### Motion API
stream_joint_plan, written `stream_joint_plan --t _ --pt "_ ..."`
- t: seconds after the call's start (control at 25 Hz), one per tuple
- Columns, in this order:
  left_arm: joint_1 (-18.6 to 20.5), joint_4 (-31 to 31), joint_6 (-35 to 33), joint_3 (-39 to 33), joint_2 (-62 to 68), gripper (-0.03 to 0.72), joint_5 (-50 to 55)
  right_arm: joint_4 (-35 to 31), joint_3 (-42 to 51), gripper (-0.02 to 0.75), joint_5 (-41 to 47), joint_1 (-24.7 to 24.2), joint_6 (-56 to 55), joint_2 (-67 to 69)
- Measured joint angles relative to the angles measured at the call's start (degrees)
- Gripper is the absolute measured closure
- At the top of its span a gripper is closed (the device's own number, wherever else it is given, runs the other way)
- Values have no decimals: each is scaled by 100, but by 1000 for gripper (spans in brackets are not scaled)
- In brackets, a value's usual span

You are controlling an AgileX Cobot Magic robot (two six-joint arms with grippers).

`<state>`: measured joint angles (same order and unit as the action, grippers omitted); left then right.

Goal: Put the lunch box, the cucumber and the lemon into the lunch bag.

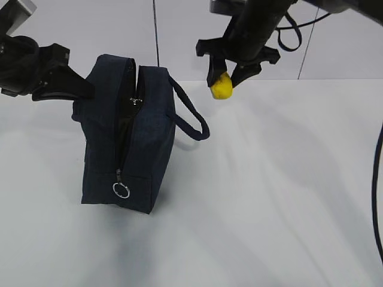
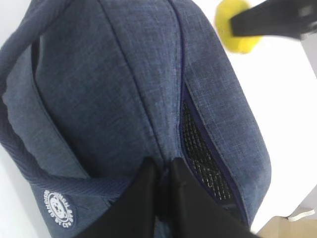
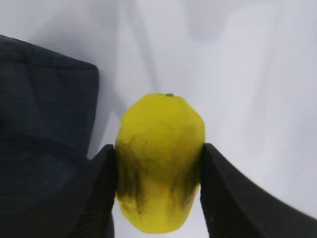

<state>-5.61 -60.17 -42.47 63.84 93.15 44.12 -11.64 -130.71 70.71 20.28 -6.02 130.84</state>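
The navy lunch bag (image 1: 143, 149) stands upright on the white table with its top zipper gaping. My left gripper (image 1: 87, 89) is shut on the fabric at the bag's upper left edge. In the left wrist view its jaws (image 2: 163, 166) pinch the cloth beside the mesh-lined opening. My right gripper (image 1: 226, 78) hangs in the air to the right of the bag, above the table, shut on the yellow lemon (image 1: 221, 87). The lemon (image 3: 161, 158) sits squarely between both fingers, with the bag (image 3: 44, 124) at the left. The lunch box and the cucumber are out of view.
The bag's loop handle (image 1: 191, 116) sticks out to the right, and the silver ring pull (image 1: 121, 190) hangs low on the front. A white round logo (image 2: 59, 209) marks the bag's side. A black cable (image 1: 377, 179) runs down the right edge.
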Motion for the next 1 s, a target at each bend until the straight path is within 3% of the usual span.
stream_joint_plan --t 0.4,1.0 --pt "0 0 0 0 0 671 0 -1885 -10 346 1 13 932 -339" --pt "0 0 0 0 0 671 0 -2635 -10 347 -504 561 1361 -160"
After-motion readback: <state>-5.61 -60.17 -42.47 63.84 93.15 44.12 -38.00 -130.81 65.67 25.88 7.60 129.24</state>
